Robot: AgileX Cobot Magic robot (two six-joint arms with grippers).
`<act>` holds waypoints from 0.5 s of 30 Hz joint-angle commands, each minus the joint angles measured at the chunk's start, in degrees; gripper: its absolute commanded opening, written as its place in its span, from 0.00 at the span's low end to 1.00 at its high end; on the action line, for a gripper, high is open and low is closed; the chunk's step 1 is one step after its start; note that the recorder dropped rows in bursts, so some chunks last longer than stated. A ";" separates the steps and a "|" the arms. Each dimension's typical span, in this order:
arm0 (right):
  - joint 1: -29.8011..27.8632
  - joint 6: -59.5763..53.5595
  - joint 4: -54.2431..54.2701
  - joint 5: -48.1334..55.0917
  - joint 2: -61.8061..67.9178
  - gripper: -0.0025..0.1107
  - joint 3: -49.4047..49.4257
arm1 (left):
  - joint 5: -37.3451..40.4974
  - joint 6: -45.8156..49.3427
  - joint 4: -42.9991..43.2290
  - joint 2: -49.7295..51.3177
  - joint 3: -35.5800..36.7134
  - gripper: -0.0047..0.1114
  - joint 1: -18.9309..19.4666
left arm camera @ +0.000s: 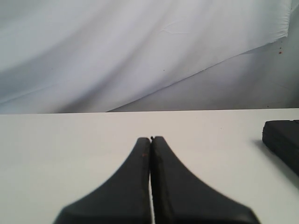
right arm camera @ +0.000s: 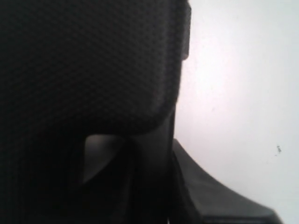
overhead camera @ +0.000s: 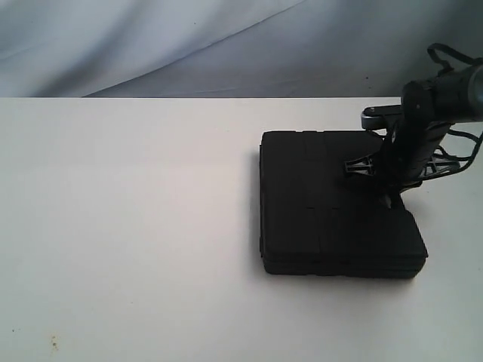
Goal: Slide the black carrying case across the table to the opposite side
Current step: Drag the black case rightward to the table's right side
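Observation:
The black carrying case (overhead camera: 332,204) lies flat on the right half of the white table (overhead camera: 128,211). My right gripper (overhead camera: 392,197) comes down from the right onto the case's right edge. In the right wrist view the textured case (right arm camera: 93,60) fills most of the picture, and its handle end runs down between the jaws of the right gripper (right arm camera: 170,200). One finger (right arm camera: 215,191) shows against the case; the other is lost in the dark. My left gripper (left arm camera: 151,138) is shut and empty, hovering over the bare table (left arm camera: 70,140), and a corner of the case (left arm camera: 282,142) shows at that view's edge.
A pale draped cloth (overhead camera: 189,45) hangs behind the table's far edge. The right arm's cables (overhead camera: 453,151) loop beside the case. White tabletop stretches to the left of the case, with small specks (overhead camera: 53,343) near the front left.

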 commanded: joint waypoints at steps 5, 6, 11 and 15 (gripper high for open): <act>-4.86 -2.70 -4.20 2.49 1.35 0.02 1.13 | -0.14 -0.12 0.04 -0.31 0.22 0.04 0.13; -5.21 -3.11 -4.20 2.49 1.35 0.02 1.13 | -0.14 -0.12 0.04 -0.31 0.22 0.04 0.13; -6.28 -3.60 -4.60 2.13 1.35 0.02 1.13 | -0.14 -0.12 0.04 -0.31 0.22 0.04 0.13; -7.12 -3.95 -4.60 2.26 1.35 0.02 1.13 | -0.14 -0.12 0.04 -0.31 0.22 0.04 0.13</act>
